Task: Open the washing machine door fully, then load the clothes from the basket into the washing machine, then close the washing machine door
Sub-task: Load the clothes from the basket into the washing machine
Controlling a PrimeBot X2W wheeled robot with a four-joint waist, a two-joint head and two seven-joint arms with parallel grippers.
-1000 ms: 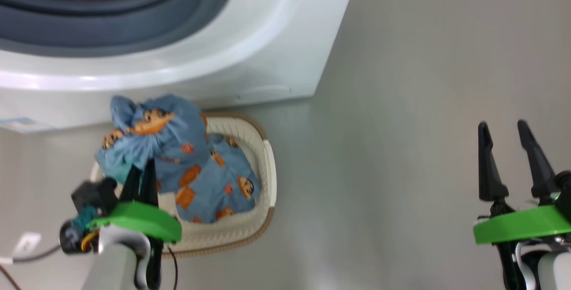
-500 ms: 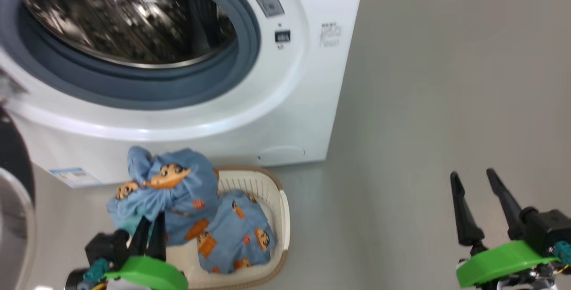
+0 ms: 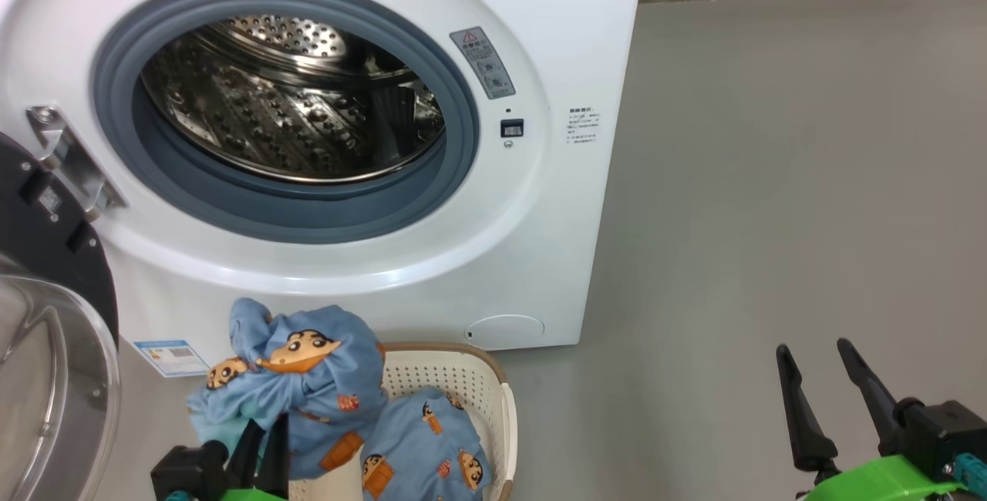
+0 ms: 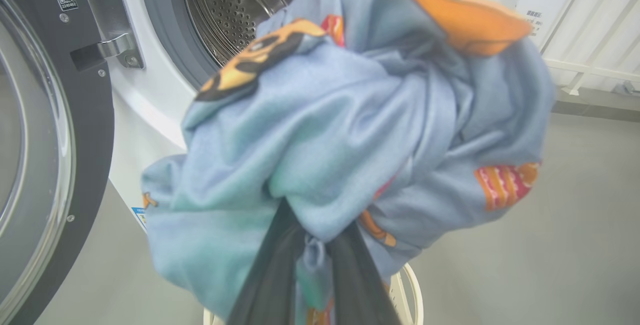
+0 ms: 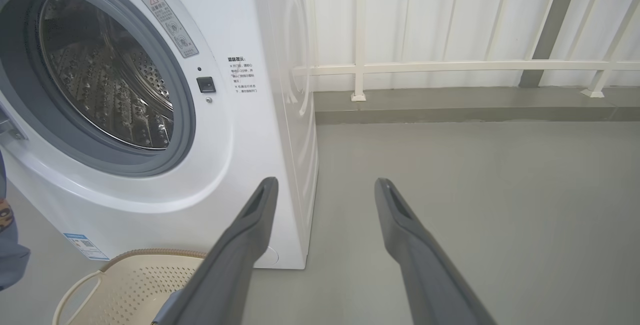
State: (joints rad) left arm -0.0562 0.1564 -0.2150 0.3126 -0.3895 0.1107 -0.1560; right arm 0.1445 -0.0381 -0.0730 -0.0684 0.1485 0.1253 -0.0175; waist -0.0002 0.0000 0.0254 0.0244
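The view has tipped upward since a second ago. The left tool (image 3: 267, 428) still pinches a light blue, cartoon-printed bundle of clothes (image 3: 308, 378) above the cream perforated plastic basket (image 3: 463, 370), near the big white washing machine (image 3: 570, 38). Its round black door (image 3: 46, 239) hangs open on the left. On the right, the right tool (image 3: 813, 347) gapes wide and empty.

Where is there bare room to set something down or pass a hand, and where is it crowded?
Free: the grey floor between the washer and the right gripper; also the open drum mouth. Crowded: low in front of the washer, where the basket, the clothes, the left gripper with jaws shut on some of them, and the open door sit close.
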